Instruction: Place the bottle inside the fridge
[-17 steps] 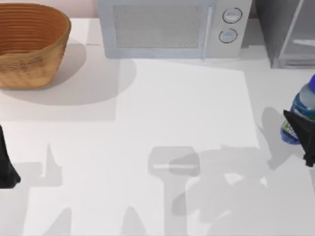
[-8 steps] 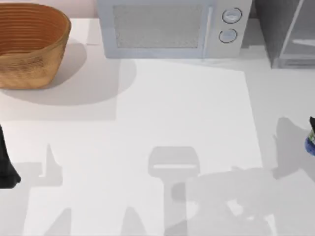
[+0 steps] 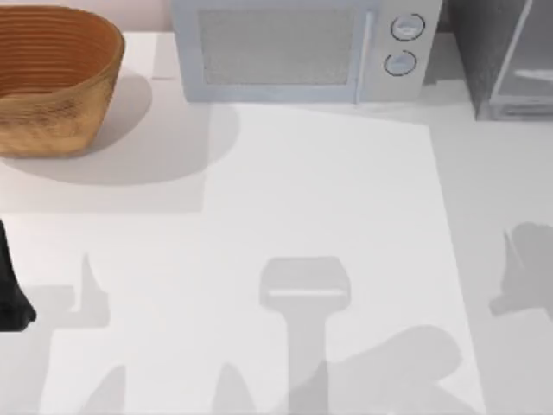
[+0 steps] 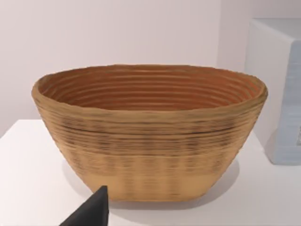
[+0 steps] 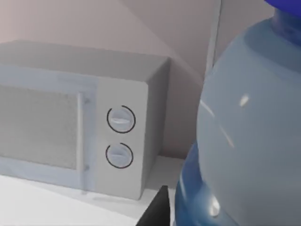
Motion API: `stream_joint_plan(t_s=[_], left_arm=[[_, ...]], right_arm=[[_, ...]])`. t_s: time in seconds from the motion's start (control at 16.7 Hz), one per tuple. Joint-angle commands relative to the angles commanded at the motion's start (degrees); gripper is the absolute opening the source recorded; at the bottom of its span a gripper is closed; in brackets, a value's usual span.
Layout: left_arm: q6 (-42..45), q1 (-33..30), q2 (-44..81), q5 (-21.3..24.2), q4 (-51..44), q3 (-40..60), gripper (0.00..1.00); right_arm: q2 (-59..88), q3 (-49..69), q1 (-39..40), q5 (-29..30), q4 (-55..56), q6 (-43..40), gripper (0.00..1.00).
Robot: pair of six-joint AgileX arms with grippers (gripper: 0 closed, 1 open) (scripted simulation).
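- Over the last second the bottle [image 5: 244, 136] and the right gripper have slid off the top view's right edge, leaving a shadow on the table [image 3: 328, 190]; the carry appears under way.
- In the right wrist view the bottle looms close, fingertip [image 5: 157, 209] beside it, apparently gripped, facing the microwave [image 5: 89, 122].
- The fridge [image 3: 501, 56] stands rear right.
- The left gripper [image 3: 10, 290] rests parked at the left edge, finger state unclear.
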Motion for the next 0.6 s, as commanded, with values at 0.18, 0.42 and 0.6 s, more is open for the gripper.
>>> stream_joint_plan(t_s=[0.18,0.42,0.6], left_arm=[[0.0,0.0,0.0,0.0,0.0,0.0,1.0],[0.0,0.0,0.0,0.0,0.0,0.0,1.0],[0.0,0.0,0.0,0.0,0.0,0.0,1.0]], right_arm=[[-10.9,-2.2,0.5,6.4,-8.9,1.7,0.01],[-17.0,-5.4,0.2,11.6,-14.7,3.3,0.01],[-17.1,-5.4,0.2,11.6,-14.7,3.3,0.01]])
